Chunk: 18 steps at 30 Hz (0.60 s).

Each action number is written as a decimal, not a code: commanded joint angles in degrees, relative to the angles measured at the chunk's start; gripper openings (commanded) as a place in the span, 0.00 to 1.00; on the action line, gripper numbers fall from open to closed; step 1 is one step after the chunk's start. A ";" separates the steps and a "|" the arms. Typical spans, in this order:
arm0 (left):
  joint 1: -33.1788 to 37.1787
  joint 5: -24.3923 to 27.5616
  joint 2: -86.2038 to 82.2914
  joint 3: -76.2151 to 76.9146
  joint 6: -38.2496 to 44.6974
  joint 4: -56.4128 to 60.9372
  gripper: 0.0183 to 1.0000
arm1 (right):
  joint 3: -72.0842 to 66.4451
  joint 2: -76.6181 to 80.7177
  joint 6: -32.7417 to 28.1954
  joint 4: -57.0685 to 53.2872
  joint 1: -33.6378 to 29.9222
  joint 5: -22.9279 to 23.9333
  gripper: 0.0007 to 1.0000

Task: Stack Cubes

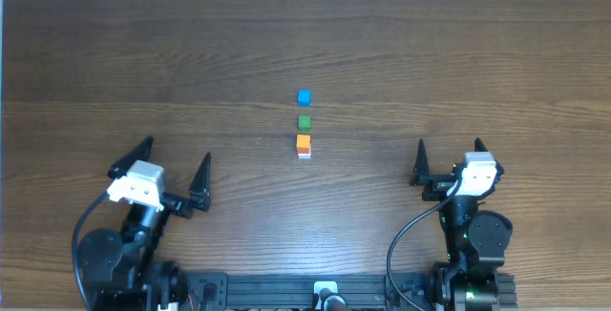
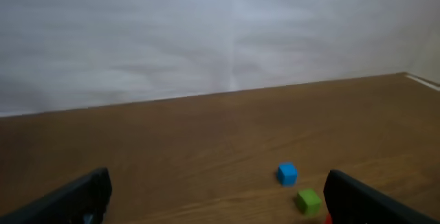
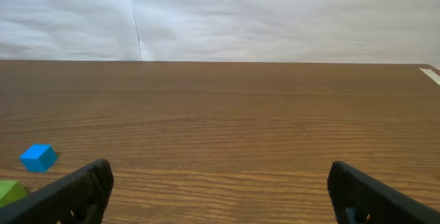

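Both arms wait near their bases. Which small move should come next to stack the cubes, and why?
Probably the left gripper, open and empty, should reach toward the green cube. It lies loose between the blue cube and the orange cube, which seems to sit already on another cube. The right gripper, also open, could do it equally.

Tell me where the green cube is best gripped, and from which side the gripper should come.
Probably from straight above, gripping the left and right faces of the green cube. It sits flat in a row, with the blue cube on its far side and the orange cube on its near side, the gaps small; bare table lies at both other sides.
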 commanded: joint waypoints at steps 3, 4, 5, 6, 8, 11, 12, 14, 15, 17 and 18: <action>-1.79 0.72 -0.90 -5.44 0.85 6.80 1.00 | -0.42 -0.37 -0.11 0.02 -0.31 -0.28 0.99; -1.79 0.72 -0.90 -6.12 0.85 7.87 1.00 | -0.42 -0.37 -0.09 0.02 -0.31 -0.28 0.99; -1.79 0.72 -0.90 -6.75 0.85 8.70 1.00 | -0.42 -0.37 -0.09 0.02 -0.31 -0.28 0.99; -1.79 0.72 -0.90 -7.39 0.85 9.42 1.00 | -0.42 -0.37 -0.09 0.02 -0.31 -0.28 0.99; -1.81 0.72 -0.94 -8.79 0.85 10.58 1.00 | -0.42 -0.37 -0.09 0.02 -0.31 -0.28 0.99; -2.16 0.72 -0.94 -9.51 0.85 10.69 1.00 | -0.42 -0.37 -0.11 0.02 -0.31 -0.28 0.99; -2.23 0.70 -0.94 -9.84 0.85 10.73 1.00 | -0.42 -0.37 -0.09 0.02 -0.31 -0.28 0.99; -2.34 0.59 -0.94 -10.43 0.85 10.80 1.00 | -0.42 -0.37 -0.09 0.02 -0.31 -0.28 0.99; -2.45 0.57 -0.94 -10.73 0.85 10.99 1.00 | -0.42 -0.37 -0.09 0.02 -0.31 -0.28 0.99; -2.43 0.55 -0.94 -11.21 0.85 11.19 1.00 | -0.42 -0.37 -0.09 0.02 -0.31 -0.28 0.99; -2.43 0.55 -0.94 -11.43 0.85 11.32 1.00 | -0.42 -0.37 -0.09 0.02 -0.31 -0.28 0.99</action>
